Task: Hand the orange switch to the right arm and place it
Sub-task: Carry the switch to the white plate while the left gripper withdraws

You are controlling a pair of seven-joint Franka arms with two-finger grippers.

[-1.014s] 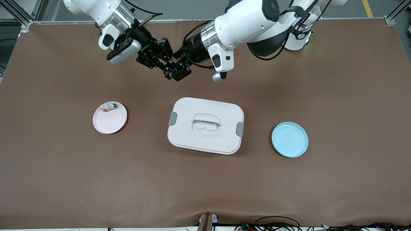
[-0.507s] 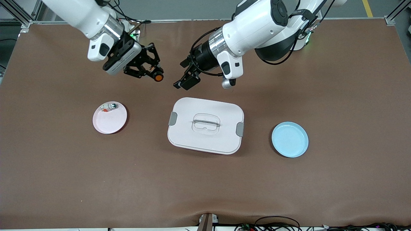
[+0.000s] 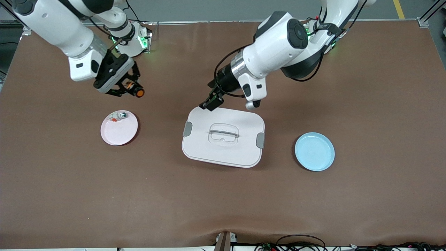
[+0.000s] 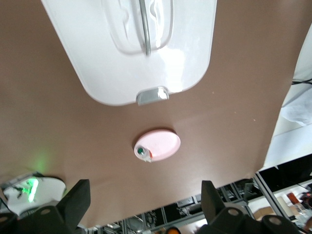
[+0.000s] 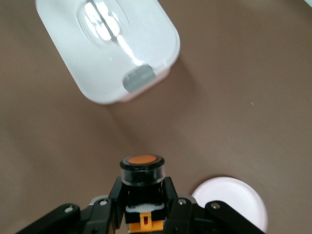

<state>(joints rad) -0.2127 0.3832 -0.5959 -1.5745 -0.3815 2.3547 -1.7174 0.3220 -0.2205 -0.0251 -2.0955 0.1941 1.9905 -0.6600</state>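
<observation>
Switch in the right arm's grasp! The right gripper (image 3: 134, 90) hangs over bare table near the right arm's end, its fingers clamped on the orange switch (image 3: 138, 92), and the right wrist view shows it plainly: the black body pinched between the two fingers (image 5: 171, 195), round orange button end (image 5: 142, 160) pointing out from the tips. Just below it in the front view sits the pink plate (image 3: 120, 132), which already carries a small whitish piece (image 3: 118, 116) at its rim; the gripper looks short of that plate, though the height makes this hard to judge. The left gripper (image 3: 212, 101) hovers by the edge of the white lidded box (image 3: 240, 153) at mid-table, its jaws spread wide and holding nothing, the two fingers (image 4: 75, 202) standing well apart in the left wrist view. That same view looks down on the box's grey latch (image 4: 152, 95) and the pink plate. The blue plate (image 3: 314, 151) lies toward the left arm's end.
</observation>
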